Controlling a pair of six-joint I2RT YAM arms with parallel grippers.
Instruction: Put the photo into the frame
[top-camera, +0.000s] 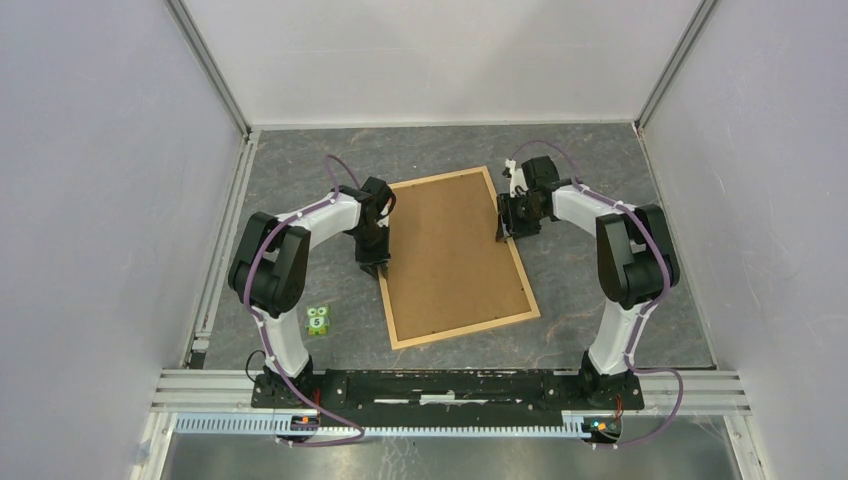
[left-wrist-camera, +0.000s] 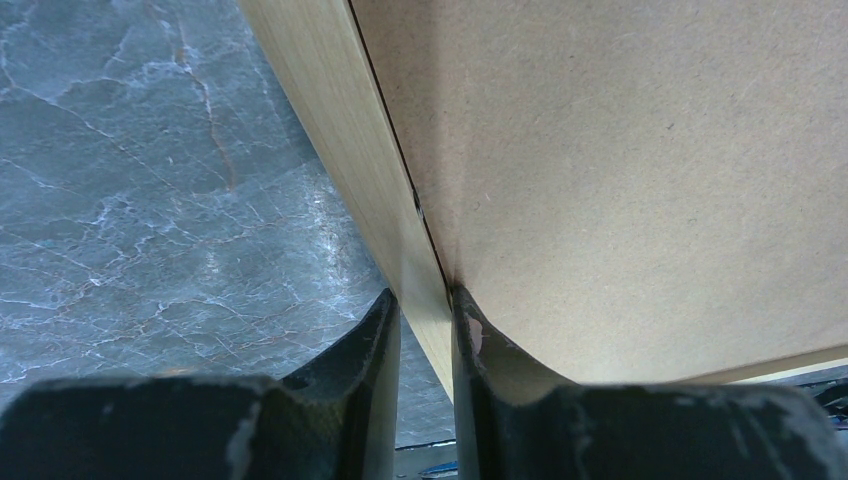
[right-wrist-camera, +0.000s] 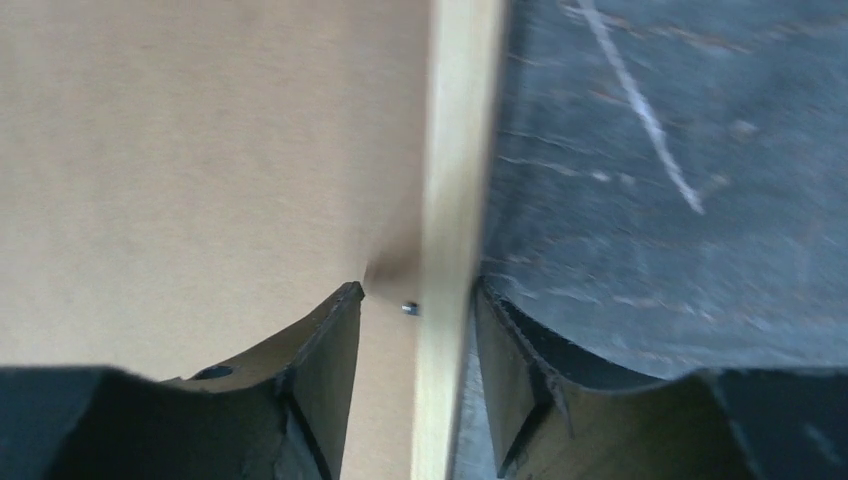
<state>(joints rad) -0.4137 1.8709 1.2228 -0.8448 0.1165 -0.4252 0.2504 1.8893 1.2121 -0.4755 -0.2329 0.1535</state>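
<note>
Lying flat, centre of top view: frame (left-wrist-camera: 345, 130), brown backing board (top-camera: 450, 255) filling it; photo unseen. Left gripper (left-wrist-camera: 424, 300) pinches left strip; right gripper (right-wrist-camera: 417, 290) straddles right strip, jaws apart. Lift clear vertically; avoid nudging.

Cell is boxed in on three sides by plain pale panels: left wall (top-camera: 100, 150), back wall (top-camera: 440, 60), right wall (top-camera: 770, 150). Aluminium corner posts (top-camera: 212, 70) rise at both back corners. The tabletop (top-camera: 300, 165) is dark grey, stone-look, with pale veining and a matte finish. Slotted aluminium rails (top-camera: 200, 385) cross the near edge, and a side rail (top-camera: 225, 240) runs along the left. Lighting is even and diffuse, with soft shadows only.
</note>
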